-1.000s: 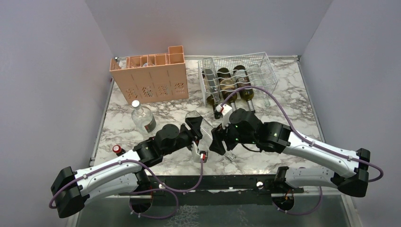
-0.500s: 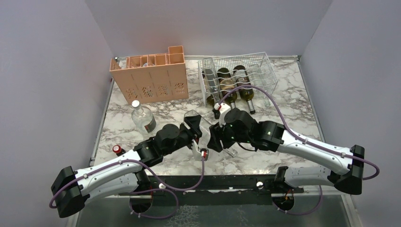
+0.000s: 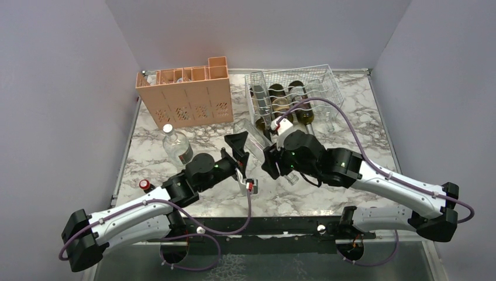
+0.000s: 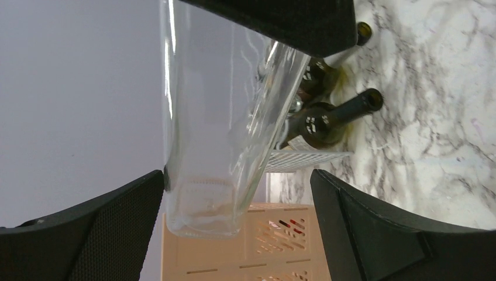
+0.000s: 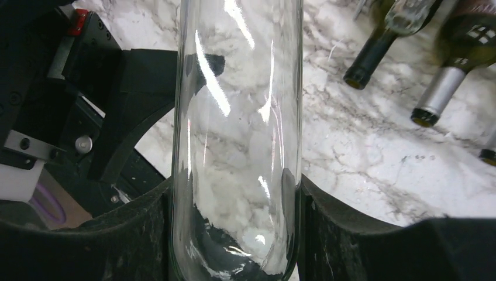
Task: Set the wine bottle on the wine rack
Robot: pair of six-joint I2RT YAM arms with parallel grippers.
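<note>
A clear, empty wine bottle (image 3: 250,136) hangs tilted above the marble table, its base toward the wine rack (image 3: 319,79). My right gripper (image 3: 274,162) is shut on its body; in the right wrist view both pads press the glass (image 5: 237,146). My left gripper (image 3: 242,157) stands open just left of the bottle. In the left wrist view the bottle's base (image 4: 202,187) sits between the wide-apart fingers (image 4: 88,234), close to one finger and far from the other. The white wire rack (image 4: 304,158) holds three dark bottles (image 3: 285,102).
A peach plastic crate (image 3: 187,96) stands at the back left. In front of it stands a clear bottle with a white cap (image 3: 176,147), with a small red-capped bottle (image 3: 144,185) by the left arm. Dark bottle necks (image 5: 374,52) stick out of the rack's front.
My left gripper has opened, let go of the clear bottle and drawn back a little. The right gripper keeps the bottle and has carried it toward the rack.
</note>
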